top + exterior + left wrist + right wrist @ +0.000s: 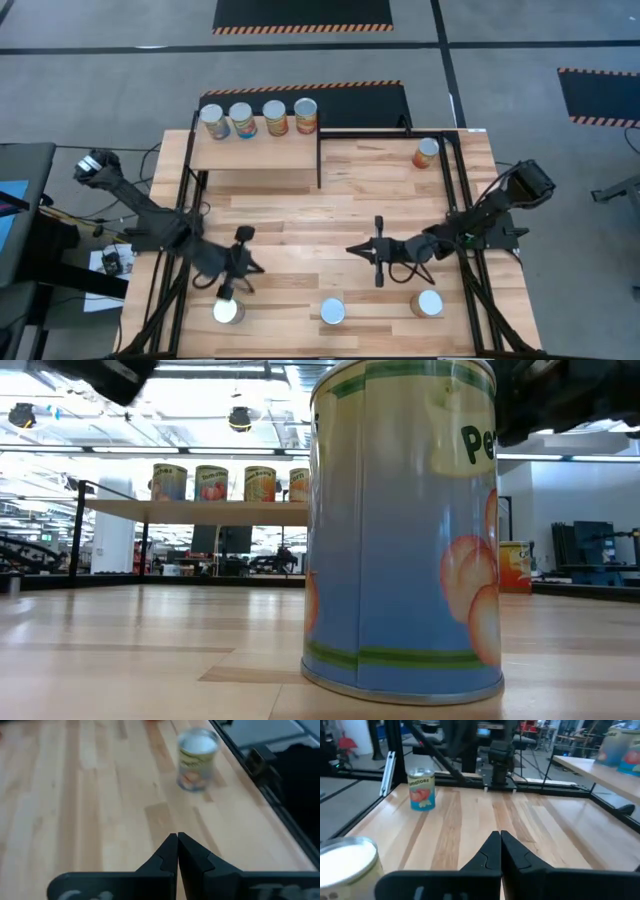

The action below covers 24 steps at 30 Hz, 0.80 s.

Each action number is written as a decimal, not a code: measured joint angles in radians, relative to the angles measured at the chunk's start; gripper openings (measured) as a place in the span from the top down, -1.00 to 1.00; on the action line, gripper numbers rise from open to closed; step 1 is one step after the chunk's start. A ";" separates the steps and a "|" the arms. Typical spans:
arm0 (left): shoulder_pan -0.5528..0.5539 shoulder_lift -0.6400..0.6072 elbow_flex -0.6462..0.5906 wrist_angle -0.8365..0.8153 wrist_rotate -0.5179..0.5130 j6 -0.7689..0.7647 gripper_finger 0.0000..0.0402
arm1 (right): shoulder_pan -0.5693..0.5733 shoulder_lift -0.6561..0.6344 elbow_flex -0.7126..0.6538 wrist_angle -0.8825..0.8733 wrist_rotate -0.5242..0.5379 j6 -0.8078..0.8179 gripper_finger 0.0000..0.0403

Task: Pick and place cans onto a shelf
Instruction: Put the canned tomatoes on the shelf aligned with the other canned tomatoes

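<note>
Four cans [258, 118] stand in a row on the light-wood shelf [250, 155] at the far left; they also show in the low view [228, 483]. One can [426, 152] stands on the table at the far right. Three cans stand near the front edge: left [228, 311], middle [332, 312], right [428, 303]. My left gripper [228, 288] is shut and empty, just short of the front left can [197, 760]. My right gripper [352, 250] is shut and empty over the table's middle, pointing toward the table's left, with the middle can [347, 865] beside it.
The shelf's black frame [320, 160] and the table's black side rails [462, 190] border the work area. The middle front can fills the low view [400, 530]. Bare planks [300, 215] lie between the two grippers and the shelf.
</note>
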 joint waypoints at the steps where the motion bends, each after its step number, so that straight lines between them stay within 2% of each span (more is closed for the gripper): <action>1: -0.037 0.019 0.026 -0.033 -0.015 -0.034 1.00 | 0.013 0.000 0.005 -0.001 0.023 0.003 0.95; 7: -0.221 0.182 0.218 -0.270 -0.049 -0.261 1.00 | 0.068 0.000 0.056 -0.052 0.105 0.005 0.95; 13: -0.354 0.379 0.431 -0.531 -0.028 -0.498 1.00 | 0.080 0.000 0.098 -0.098 0.109 0.005 0.95; 18: -0.404 0.513 0.544 -0.662 0.038 -0.648 0.89 | 0.080 0.000 0.104 -0.098 0.110 0.010 0.95; 24: -0.418 0.606 0.584 -0.694 0.079 -0.676 0.61 | 0.081 0.000 0.104 -0.126 0.110 0.052 0.95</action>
